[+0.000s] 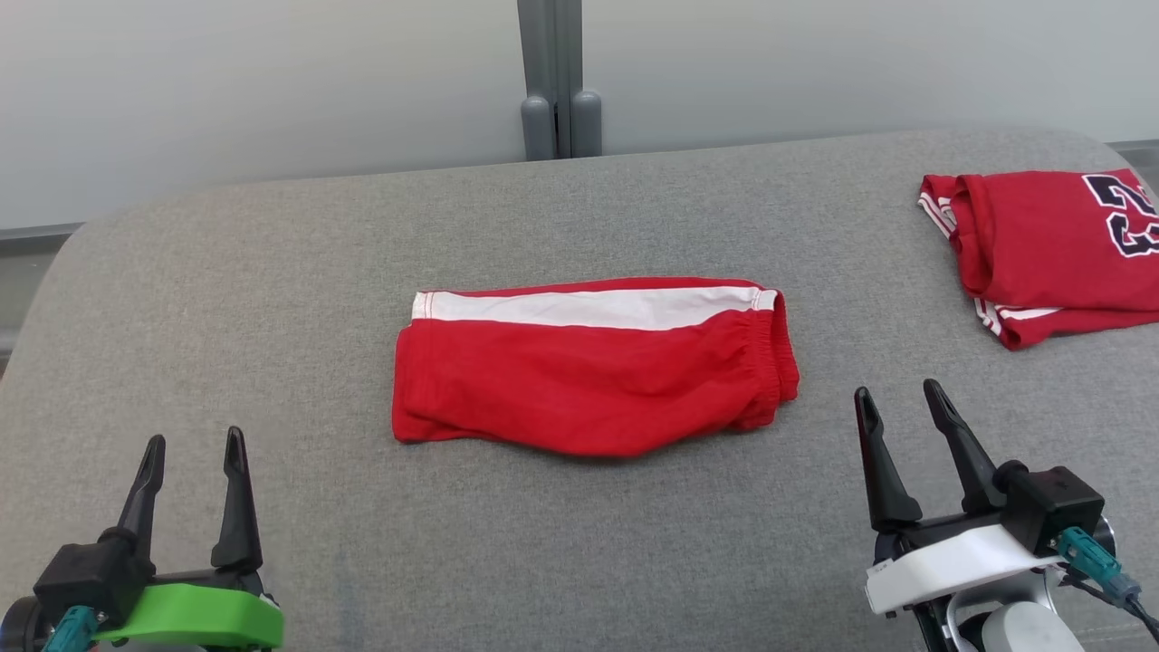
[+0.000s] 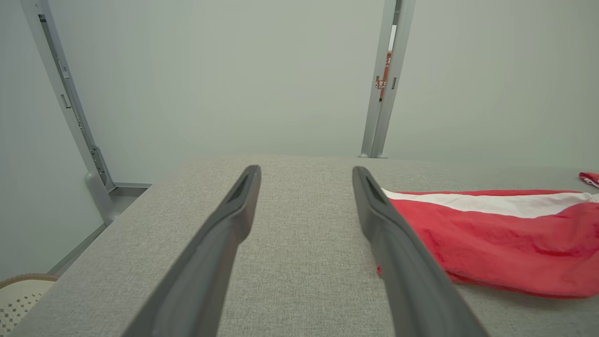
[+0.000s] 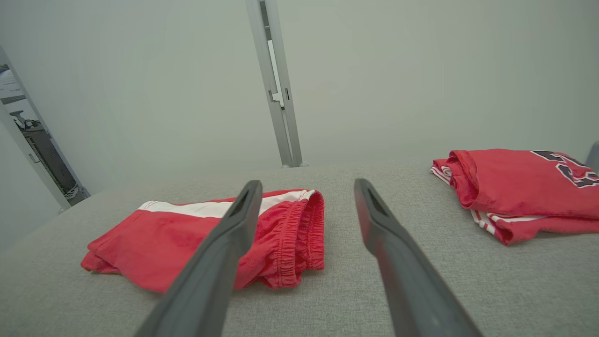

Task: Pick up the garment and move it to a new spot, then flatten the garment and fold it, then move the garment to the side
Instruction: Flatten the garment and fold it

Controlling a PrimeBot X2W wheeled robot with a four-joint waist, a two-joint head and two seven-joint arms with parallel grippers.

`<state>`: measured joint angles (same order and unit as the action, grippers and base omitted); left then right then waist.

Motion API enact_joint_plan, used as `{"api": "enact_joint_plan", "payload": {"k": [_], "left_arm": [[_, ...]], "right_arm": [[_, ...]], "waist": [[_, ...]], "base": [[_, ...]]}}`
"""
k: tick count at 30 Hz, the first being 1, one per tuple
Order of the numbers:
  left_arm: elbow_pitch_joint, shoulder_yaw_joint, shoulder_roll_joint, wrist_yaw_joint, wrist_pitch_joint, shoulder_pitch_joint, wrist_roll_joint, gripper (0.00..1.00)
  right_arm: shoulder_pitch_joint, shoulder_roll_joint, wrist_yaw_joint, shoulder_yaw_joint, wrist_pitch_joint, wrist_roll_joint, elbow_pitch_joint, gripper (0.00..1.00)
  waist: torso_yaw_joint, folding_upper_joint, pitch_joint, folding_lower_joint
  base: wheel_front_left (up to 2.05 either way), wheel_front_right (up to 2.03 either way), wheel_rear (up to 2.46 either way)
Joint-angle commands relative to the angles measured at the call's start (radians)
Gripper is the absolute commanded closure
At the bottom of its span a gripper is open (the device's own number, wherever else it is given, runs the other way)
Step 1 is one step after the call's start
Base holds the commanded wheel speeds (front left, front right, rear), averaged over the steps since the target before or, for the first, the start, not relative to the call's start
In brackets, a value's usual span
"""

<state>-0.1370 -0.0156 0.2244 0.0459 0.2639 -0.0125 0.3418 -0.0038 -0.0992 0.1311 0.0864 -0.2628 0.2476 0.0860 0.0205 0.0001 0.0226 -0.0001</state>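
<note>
The garment (image 1: 593, 367), red shorts with a white side stripe, lies folded flat in the middle of the grey table (image 1: 272, 299), waistband to the right. My left gripper (image 1: 195, 448) is open at the lower left, apart from the cloth, nothing between its fingers. My right gripper (image 1: 903, 398) is open at the lower right, just off the waistband end, also holding nothing. In the left wrist view the garment (image 2: 505, 234) lies to the right of my gripper (image 2: 306, 175). In the right wrist view the garment (image 3: 178, 234) lies left of my gripper (image 3: 306, 187).
A folded red jersey (image 1: 1055, 249) with a dark number lies at the table's far right edge, also visible as the jersey (image 3: 519, 187) in the right wrist view. A grey post (image 1: 560, 81) stands behind the table. A pale basket (image 2: 21, 295) sits on the floor off the table's left.
</note>
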Motion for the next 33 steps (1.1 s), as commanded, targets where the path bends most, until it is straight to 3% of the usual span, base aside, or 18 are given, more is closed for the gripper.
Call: {"api": "enact_joint_plan", "payload": {"k": [1,10,16,25,33], "left_arm": [[-0.008,0.007,-0.013,0.009,0.0,-0.017,-0.016,0.0],[-0.042,0.044,-0.058,0.041,0.0,-0.003,-0.051,0.0],[-0.059,0.048,-0.083,0.06,0.0,0.037,-0.076,0.0],[-0.08,0.02,-0.118,0.08,0.0,0.104,-0.091,0.0],[-0.101,-0.002,-0.138,0.085,0.0,0.152,-0.086,0.0]], "right_arm": [[0.016,0.004,-0.001,-0.001,-0.002,-0.01,0.009,0.0],[0.001,0.006,-0.001,0.002,-0.002,-0.02,0.048,0.0],[-0.1,-0.021,-0.001,0.032,-0.002,-0.045,0.127,0.0],[-0.344,-0.051,-0.001,0.072,0.004,-0.079,0.393,0.0],[-0.504,-0.064,-0.001,0.04,0.004,-0.1,0.674,0.0]], "waist": [[0.0,-0.0001,0.002,0.0001],[-0.002,-0.0001,0.017,0.0001],[0.009,-0.0001,0.037,0.0001],[0.086,-0.0001,0.094,0.0001],[0.161,-0.0001,0.157,0.0001]], "base": [[0.0,0.0,0.0],[0.0,0.0,0.0],[0.0,0.0,0.0],[0.0,0.0,0.0],[0.0,0.0,0.0]]}}
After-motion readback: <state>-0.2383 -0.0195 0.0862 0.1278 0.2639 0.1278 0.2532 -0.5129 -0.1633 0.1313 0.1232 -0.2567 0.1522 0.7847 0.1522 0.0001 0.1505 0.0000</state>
